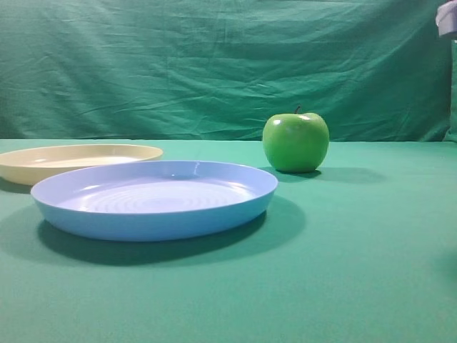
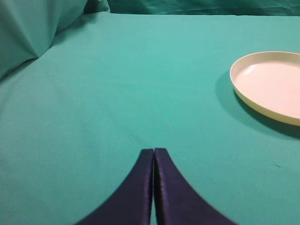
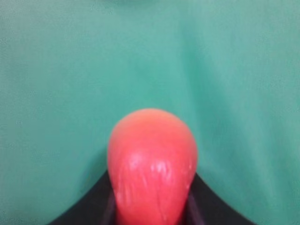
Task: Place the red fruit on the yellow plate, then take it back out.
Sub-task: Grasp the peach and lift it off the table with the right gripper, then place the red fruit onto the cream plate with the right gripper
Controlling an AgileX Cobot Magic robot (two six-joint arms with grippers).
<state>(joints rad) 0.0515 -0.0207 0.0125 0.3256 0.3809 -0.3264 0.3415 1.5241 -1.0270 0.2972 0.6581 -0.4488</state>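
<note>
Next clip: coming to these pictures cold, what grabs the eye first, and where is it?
The red fruit fills the lower middle of the right wrist view, sitting between the right hand's dark fingers over green cloth. In the high view, a shiny green apple stands right of centre, behind a big blue plate, with the yellow plate empty at far left. The left hand is shut over bare cloth.

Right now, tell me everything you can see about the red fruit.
The red fruit shows only in the right wrist view: a smooth, rounded, pinkish-red body with a slightly glossy, faintly streaked skin. It sits between the dark fingers of the right gripper, which press against both its sides, above plain green cloth. Its underside and stem end are hidden.
</note>
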